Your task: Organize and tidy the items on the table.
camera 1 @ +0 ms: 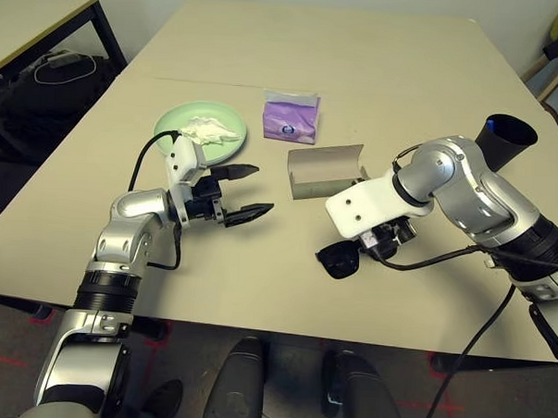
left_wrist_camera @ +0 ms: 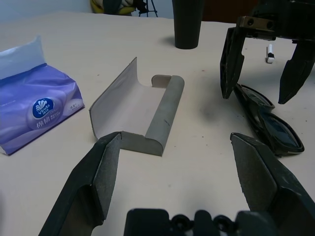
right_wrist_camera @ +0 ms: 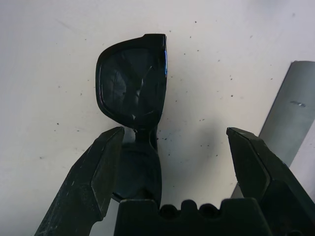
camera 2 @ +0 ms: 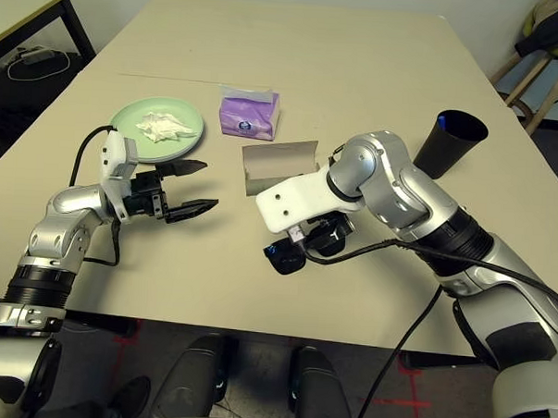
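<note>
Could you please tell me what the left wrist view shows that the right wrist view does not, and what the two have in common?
Left wrist view alone: the purple tissue pack, the black cup, the whole open grey glasses case, the open left tool and the right tool from outside, jaws apart over the black sunglasses.

Right wrist view alone: a close look down between the right tool's fingers at one lens, the glasses lying nearer one finger than the other.

Both share: the sunglasses, the case's edge, the beige table and the right tool.
</note>
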Robot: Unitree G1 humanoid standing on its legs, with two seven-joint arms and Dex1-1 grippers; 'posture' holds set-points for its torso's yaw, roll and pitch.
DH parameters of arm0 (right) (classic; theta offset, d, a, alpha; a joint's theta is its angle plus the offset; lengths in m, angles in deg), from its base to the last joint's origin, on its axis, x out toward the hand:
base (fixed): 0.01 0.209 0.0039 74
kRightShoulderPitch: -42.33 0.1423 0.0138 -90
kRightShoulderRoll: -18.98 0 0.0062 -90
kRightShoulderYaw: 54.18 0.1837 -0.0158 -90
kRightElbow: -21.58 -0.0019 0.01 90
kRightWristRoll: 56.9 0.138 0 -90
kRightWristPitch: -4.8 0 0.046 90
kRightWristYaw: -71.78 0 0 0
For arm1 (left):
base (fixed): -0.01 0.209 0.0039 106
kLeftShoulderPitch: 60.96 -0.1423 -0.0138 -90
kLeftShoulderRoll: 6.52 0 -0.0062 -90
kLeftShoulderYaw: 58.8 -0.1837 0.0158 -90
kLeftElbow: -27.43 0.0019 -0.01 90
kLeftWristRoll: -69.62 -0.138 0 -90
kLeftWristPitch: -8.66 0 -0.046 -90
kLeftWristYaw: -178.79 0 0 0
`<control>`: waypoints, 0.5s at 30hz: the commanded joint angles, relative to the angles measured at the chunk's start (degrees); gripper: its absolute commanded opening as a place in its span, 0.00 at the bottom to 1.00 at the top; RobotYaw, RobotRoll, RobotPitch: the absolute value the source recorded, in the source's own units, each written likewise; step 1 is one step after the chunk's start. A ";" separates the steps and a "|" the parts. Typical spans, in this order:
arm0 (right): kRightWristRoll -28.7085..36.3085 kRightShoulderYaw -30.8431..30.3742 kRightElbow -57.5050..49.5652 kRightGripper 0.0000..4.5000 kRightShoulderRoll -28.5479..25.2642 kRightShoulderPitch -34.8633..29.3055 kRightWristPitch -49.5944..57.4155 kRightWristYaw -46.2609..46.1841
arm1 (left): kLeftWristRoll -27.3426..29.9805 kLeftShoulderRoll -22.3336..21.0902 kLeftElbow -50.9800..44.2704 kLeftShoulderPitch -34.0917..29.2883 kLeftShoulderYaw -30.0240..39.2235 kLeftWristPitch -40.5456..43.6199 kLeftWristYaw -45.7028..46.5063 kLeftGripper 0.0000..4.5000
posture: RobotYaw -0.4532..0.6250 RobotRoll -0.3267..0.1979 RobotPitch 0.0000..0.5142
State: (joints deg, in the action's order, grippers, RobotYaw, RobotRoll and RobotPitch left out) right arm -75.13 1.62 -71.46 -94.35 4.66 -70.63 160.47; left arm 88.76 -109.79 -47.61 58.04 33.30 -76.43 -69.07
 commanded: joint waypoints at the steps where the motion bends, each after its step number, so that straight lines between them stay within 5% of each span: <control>1: -0.73 -0.86 -0.18 1.00 -0.31 -1.14 -0.16 0.19 | -0.07 -0.11 0.66 0.49 -0.74 0.09 0.23 0.99 | 0.68 0.62 0.26; 15: -3.16 -2.10 2.35 1.00 0.72 -1.24 -1.83 -0.08 | -0.14 -0.46 0.07 0.02 -0.80 0.29 0.89 0.99 | 0.69 0.62 0.25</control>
State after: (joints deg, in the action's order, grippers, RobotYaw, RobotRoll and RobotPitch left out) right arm -77.84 0.44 -69.54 -93.82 3.56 -71.97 160.36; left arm 88.75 -109.88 -47.62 58.05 33.19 -76.43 -68.23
